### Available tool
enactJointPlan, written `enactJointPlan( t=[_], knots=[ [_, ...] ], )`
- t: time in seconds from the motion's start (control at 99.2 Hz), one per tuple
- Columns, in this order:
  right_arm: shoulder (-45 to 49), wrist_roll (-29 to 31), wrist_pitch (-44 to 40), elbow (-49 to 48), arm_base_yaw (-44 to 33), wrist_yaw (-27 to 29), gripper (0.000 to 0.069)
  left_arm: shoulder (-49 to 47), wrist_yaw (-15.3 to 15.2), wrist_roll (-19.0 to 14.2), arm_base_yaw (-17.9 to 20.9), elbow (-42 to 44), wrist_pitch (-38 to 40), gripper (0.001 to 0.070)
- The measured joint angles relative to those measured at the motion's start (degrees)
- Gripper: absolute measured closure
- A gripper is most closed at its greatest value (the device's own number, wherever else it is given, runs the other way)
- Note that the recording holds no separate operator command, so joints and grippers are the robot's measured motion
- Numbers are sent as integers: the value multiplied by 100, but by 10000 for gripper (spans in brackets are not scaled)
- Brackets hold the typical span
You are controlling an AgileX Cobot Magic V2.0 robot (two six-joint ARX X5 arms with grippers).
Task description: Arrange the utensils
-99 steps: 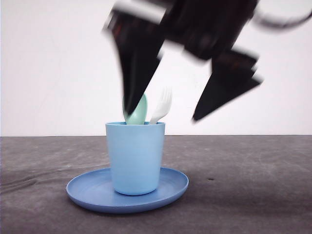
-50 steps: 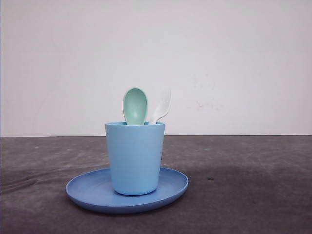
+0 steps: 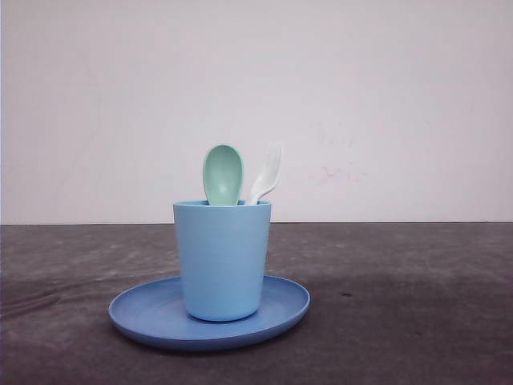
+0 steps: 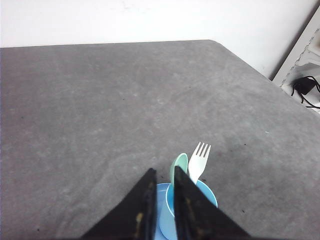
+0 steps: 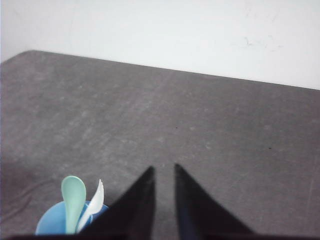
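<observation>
You see the chunky mint-green plastic spoon (image 3: pixel 222 174) and slim white plastic fork (image 3: pixel 268 175) standing heads-up in the light blue plastic cup (image 3: pixel 222 258) on the round blue plate (image 3: pixel 152 317), while your left gripper (image 4: pixel 164 176) and right gripper (image 5: pixel 164 171) hang above, fingers closed, holding nothing.

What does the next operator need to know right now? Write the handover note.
Left gripper: fingers together, holding nothing, above the cup.
Right gripper: fully closed, holding nothing, off to the side of the cup.
Spoon and fork: both stand handle-down in the cup, spoon upright, fork leaning right in the front view. The cup sits on the plate.
Done: both utensils are in the cup.
Left: apparently nothing beyond parking the arms.
</observation>
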Motion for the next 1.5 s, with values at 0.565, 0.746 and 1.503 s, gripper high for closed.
enactJointPlan(
  t=[0.565,0.746,1.503],
  knots=[
    [20,-35,48,0,0,42,686,0,0,0,0,0,-2,684],
    [20,-35,48,0,0,44,686,-2,2,28,0,0,-4,684],
    [20,-35,50,0,0,46,686,-1670,-291,1113,2542,-2771,2017,684]
  ],
)
